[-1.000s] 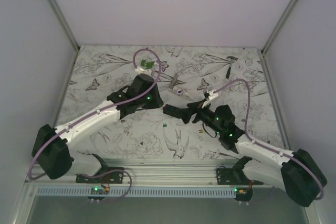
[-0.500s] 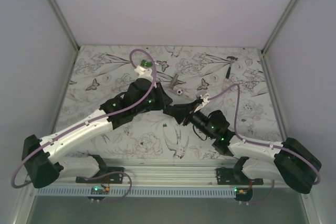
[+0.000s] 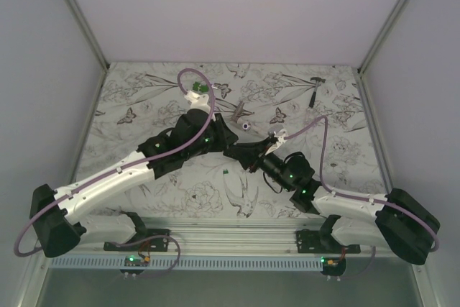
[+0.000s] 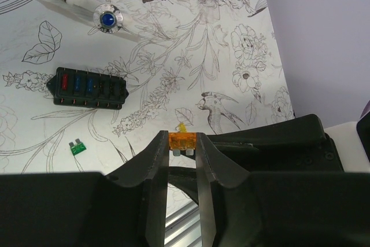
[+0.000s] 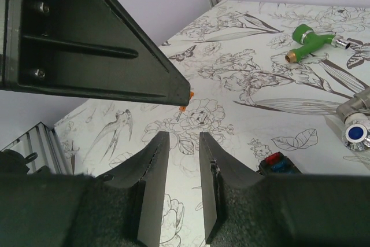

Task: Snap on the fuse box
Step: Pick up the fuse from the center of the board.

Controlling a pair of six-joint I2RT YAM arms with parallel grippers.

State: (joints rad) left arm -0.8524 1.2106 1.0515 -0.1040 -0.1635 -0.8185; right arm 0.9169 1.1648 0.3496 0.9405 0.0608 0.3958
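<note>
The fuse box [image 4: 89,88], a small black box with red and blue fuses in its slots, lies on the flowered table. In the right wrist view only a corner of the fuse box [image 5: 280,163] shows behind my right finger. My left gripper [image 4: 182,143] is shut on a small orange fuse [image 4: 182,140], held above the table. My right gripper [image 5: 184,137] stands with its jaws a little apart and nothing between them, just below the left gripper's finger [image 5: 87,39]. In the top view both grippers meet at mid-table [image 3: 241,150], hiding the box.
A loose green fuse [image 4: 76,148] lies near the box. A grey metal tool with a blue tip [image 4: 107,19] lies beyond it. A green fitting [image 5: 309,36] and a small hammer [image 3: 315,85] lie at the back. The aluminium rail [image 3: 237,231] runs along the near edge.
My left arm has swung right and forward, bringing its gripper up against the right one. The right gripper's jaws have narrowed and the right arm has shifted slightly left.
</note>
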